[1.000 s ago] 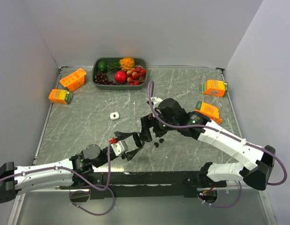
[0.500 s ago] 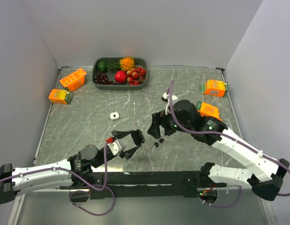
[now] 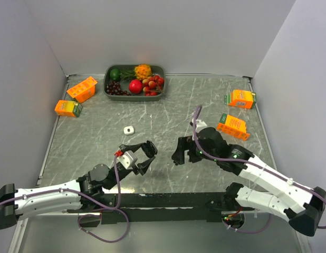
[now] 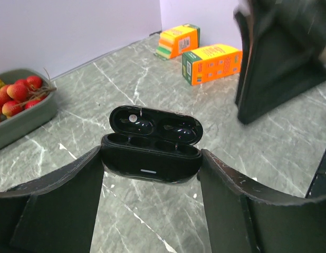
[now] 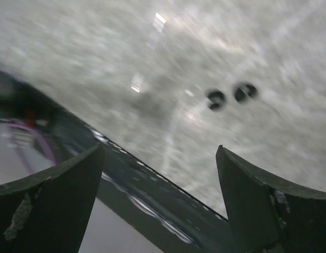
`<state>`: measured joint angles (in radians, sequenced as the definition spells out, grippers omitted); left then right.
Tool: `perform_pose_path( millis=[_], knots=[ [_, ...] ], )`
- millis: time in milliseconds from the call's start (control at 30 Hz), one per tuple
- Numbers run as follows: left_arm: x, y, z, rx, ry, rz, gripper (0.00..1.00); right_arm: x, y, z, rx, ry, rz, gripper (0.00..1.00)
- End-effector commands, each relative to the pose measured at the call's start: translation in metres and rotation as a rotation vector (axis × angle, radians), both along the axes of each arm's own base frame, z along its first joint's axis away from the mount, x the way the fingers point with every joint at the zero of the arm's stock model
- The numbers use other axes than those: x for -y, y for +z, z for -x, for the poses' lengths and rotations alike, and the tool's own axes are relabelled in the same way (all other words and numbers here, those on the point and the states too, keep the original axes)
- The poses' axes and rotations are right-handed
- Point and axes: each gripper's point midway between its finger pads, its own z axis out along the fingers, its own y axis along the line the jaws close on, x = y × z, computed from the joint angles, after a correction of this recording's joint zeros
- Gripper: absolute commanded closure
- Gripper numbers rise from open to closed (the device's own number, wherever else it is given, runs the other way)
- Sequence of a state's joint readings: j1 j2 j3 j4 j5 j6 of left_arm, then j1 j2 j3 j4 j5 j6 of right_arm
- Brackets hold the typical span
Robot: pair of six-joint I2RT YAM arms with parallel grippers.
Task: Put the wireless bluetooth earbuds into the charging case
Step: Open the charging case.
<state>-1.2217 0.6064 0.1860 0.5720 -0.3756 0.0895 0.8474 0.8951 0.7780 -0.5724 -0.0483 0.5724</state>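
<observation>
The left pincer (image 4: 151,158) is clamped on the sides of the glossy black oval charging case (image 4: 151,138), whose lid stands open, near the middle of the grey marbled surface (image 4: 289,132). Just to its right, the right pincer (image 5: 159,149) has its fingers spread wide with nothing between them, and two tiny glossy black earbuds (image 5: 216,98) lie side by side on the surface just beyond its tips. A small white rounded case sits alone farther back and to the left.

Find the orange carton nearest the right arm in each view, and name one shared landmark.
Top external: orange carton, right of centre, lying tilted.
Left wrist: upper right of centre, beyond the charging case.
Right wrist: not in it.
Shared landmark: the grey marble table.
</observation>
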Motion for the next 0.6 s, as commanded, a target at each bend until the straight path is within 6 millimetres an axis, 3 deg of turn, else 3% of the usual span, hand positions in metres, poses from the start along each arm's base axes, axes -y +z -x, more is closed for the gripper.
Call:
perform_pose_path(
  millis=[0, 200, 433, 567],
  knots=[
    [0.004, 0.015, 0.002, 0.007, -0.013, 0.072, 0.99, -0.036, 0.107, -0.014, 0.194, 0.057, -0.288, 0.01],
    [0.011, 0.021, 0.009, 0.022, -0.060, 0.073, 0.99, -0.062, 0.127, -0.023, 0.197, 0.131, -0.311, 0.01],
    [0.015, 0.026, 0.014, 0.031, -0.092, 0.081, 0.99, -0.087, 0.109, -0.028, 0.122, 0.205, -0.276, 0.09],
    [0.016, 0.029, 0.015, 0.037, -0.099, 0.081, 0.99, -0.095, 0.110, -0.026, 0.121, 0.246, -0.287, 0.14]
  ],
)
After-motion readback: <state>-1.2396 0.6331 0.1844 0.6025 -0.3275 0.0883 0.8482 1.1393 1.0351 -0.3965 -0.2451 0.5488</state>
